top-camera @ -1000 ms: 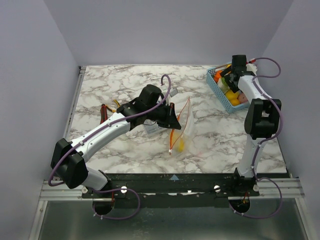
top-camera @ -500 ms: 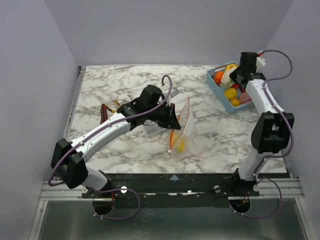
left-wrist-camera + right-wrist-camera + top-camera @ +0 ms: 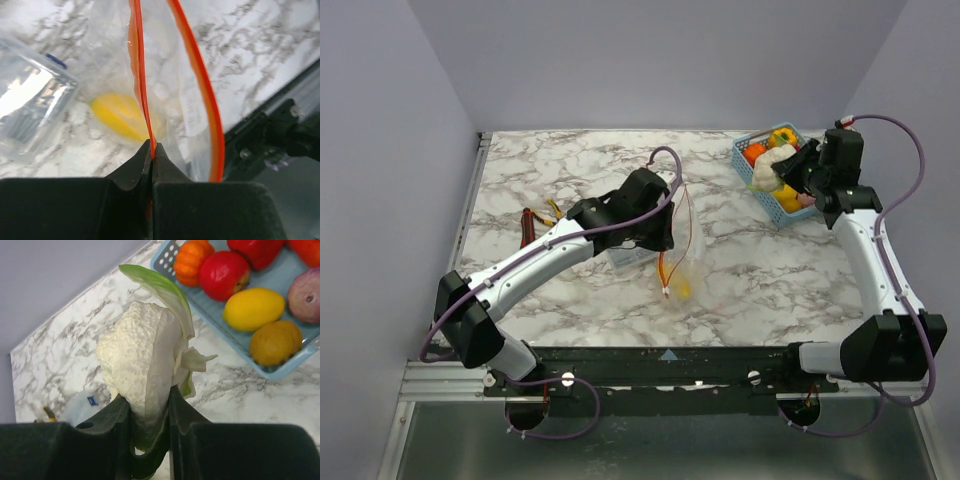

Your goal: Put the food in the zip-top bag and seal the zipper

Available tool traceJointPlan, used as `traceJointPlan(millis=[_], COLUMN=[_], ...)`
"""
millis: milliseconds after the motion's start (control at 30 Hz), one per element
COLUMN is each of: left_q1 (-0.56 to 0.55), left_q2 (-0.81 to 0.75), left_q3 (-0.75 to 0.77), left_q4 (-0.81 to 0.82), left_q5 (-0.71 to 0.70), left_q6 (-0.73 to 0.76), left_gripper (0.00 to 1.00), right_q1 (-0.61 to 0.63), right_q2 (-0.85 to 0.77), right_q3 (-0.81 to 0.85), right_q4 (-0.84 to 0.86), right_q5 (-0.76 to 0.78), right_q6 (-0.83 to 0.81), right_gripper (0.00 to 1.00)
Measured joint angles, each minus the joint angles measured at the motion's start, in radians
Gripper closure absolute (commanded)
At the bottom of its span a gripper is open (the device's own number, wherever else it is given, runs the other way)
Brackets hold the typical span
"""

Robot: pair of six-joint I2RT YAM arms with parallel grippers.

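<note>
On the left, stretched out diagonally with the left arm (image 3: 535,262), from the near-left base to the middle of the marble table (image 3: 540,170), wrist tipped downward. Pinched hard with the left gripper (image 3: 151,150) on the zipper (image 3: 141,75), jaws pressed flat together over one run of the red-orange strip. Two runs of strip counted, parted wide, the second curving away to the right. Thus gaping at the mouth: one zip-top bag (image 3: 685,255), clear and crinkled, near the table's centre, just beside one rigid clear box (image 3: 625,256). Inside the bag, one yellow food piece (image 3: 122,116), down on the marble.

On the right, folded up along the table's right edge with the right arm (image 3: 875,265), forearm angled in toward the far corner. Clenched with the right gripper (image 3: 149,402) on one white-green cauliflower (image 3: 145,355), fingers against both its sides, above the marble beside one blue basket (image 3: 280,371). In the basket, seven pieces by the right wrist view: one orange pumpkin (image 3: 192,260), one red apple (image 3: 225,275), one yellow lemon (image 3: 253,307), one ochre piece (image 3: 276,342), one purplish piece (image 3: 305,287), two further red pieces (image 3: 260,250) cut by the frame edge.
</note>
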Motion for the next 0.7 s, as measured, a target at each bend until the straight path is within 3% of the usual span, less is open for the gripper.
traceJointPlan(millis=[233,467,700], left_q1=[-0.029,-0.032,-0.032], left_q2=[0.009,-0.005,-0.043], left_q3=[-0.01,-0.068,-0.119], left_q4=[-0.001,0.072,0.108], left_q5=[-0.13,0.021,0.081], left_q6=[0.04,0.06,0.064], left_gripper=[1.0,1.0,1.0], right_q1=[0.036,0.058,0.059], right_q2=[-0.215,-0.43,-0.506], right_q3=[-0.123,-0.212,-0.225], right_q4=[-0.092,-0.189,-0.22], right_q5=[-0.157,-0.328,-0.564], right_q6=[-0.025,-0.006,0.071], right_gripper=[1.0,1.0,1.0])
